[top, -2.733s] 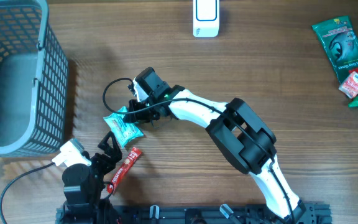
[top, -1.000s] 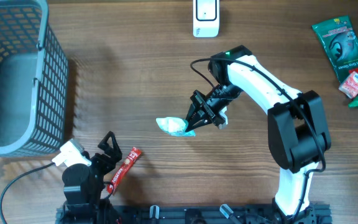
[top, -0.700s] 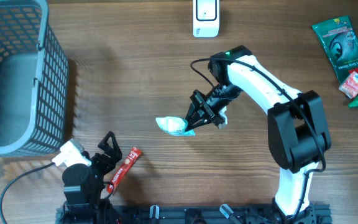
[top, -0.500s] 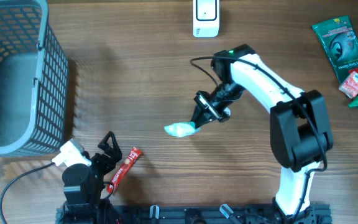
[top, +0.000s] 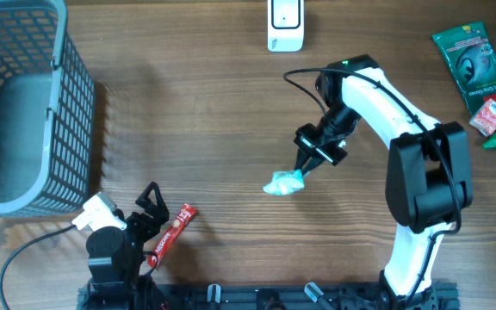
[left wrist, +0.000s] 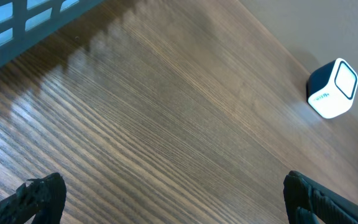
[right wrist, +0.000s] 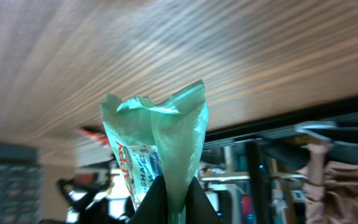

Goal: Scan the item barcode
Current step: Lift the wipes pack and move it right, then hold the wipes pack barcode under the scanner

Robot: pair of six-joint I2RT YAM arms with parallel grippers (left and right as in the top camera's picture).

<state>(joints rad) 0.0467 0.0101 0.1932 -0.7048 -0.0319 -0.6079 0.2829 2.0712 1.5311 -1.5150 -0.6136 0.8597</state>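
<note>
Right hand pinching teal packet (crumpled), red lettering

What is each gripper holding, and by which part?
The right gripper pinches the crumpled light-blue plastic packet at one end; the open left gripper holds nothing.

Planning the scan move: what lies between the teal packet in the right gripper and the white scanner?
In the overhead view, only bare wooden table lies between the teal packet and the scanner; the arm's black cable loops just beside that line.
</note>
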